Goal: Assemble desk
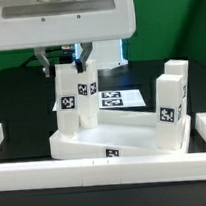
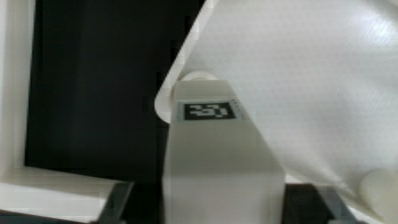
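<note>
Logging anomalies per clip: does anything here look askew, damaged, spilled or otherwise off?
Nothing stands out. The tabletop lies flat, two legs stand upright on its corner at the exterior view's left under the gripper, and two more legs stand upright at its right end. No visible damage or spill.

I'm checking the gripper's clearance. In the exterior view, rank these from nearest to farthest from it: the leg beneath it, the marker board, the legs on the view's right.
1. Leg under the gripper: the left leg, directly below, on the tabletop.
2. Marker board: behind, toward the middle.
3. Right legs: far at the view's right.
</note>
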Controlling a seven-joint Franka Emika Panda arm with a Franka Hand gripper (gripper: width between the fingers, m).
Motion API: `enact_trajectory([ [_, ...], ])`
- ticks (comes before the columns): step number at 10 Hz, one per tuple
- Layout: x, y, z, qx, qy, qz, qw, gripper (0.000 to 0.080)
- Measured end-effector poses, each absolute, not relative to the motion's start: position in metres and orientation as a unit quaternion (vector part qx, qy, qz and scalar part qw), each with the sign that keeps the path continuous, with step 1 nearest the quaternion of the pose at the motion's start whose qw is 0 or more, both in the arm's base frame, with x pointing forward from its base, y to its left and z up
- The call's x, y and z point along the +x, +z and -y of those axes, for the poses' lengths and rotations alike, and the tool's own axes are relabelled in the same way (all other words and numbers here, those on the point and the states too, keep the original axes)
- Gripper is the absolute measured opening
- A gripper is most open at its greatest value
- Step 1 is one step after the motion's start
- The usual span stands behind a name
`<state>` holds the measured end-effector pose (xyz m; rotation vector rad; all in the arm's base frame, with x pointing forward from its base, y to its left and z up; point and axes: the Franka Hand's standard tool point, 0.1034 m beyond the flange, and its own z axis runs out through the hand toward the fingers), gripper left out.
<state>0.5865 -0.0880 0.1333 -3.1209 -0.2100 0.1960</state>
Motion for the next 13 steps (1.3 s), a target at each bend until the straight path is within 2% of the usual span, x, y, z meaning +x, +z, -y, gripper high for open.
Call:
enact_trajectory([
  [2,0.5865,0.1333,0.0879,-0.997,0.063,0.052,0.003,0.0288],
  [6,0.5859,0.1328,0.0877,-0.991,0.062,-0.119,-0.005,0.0289],
  [8,0.5855,0.1324,0.0899,-0.972,0.055,-0.227,-0.001,0.0289],
  [10,0.5833,0.1323,0.0936,-0.934,0.058,-0.352,0.015,0.0290],
  [13,0.5847,0.1320,0.0929,-0.886,0.056,-0.459,0.009,0.0290],
])
